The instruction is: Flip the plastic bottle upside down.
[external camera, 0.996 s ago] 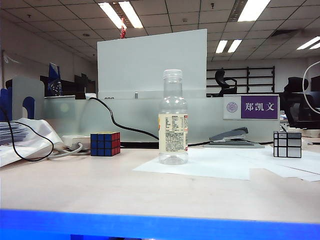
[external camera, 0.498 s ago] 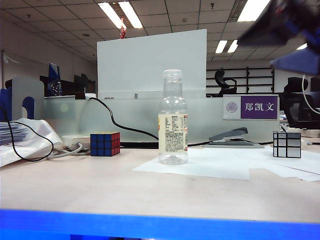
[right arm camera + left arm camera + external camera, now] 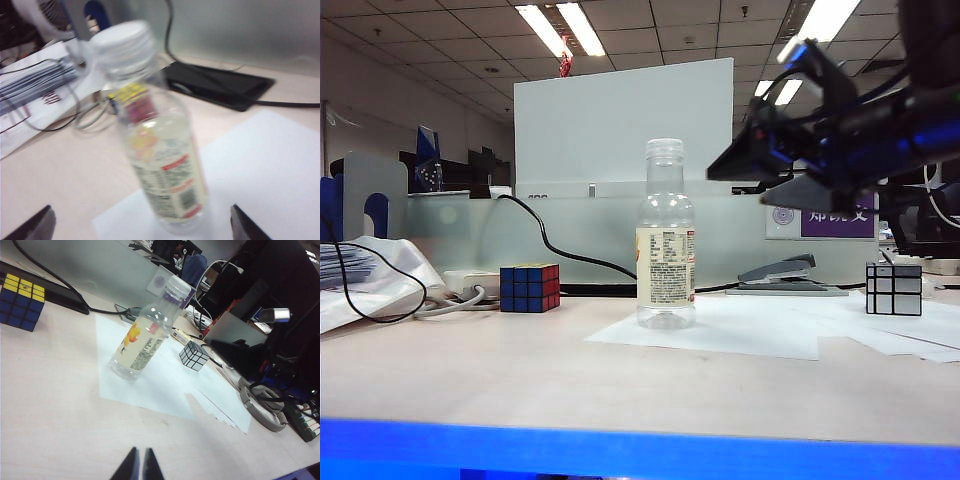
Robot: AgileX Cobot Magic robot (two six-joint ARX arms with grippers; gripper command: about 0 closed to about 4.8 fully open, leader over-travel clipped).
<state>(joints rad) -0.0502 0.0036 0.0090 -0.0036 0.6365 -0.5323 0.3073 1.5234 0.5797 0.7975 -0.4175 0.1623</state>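
Hovering right gripper (image 3: pixel 745 175) gapes near plastic bottle (image 3: pixel 666 240) (blurred); left gripper (image 3: pixel 139 466) closed.

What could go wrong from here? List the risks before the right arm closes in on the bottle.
1. The plastic bottle stands tall, upright and looks empty; a nudge from the open right end effector could topple it.
2. It stands on loose white paper, which might slide.
3. The left end effector, shut and far back, cannot steady it.

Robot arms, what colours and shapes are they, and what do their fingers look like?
The right gripper is black, with flat pointed fingers like a beak and blue glints along the arm. Thin dark cables run over it. The left gripper shows only two slim black finger tips. No markings are visible.
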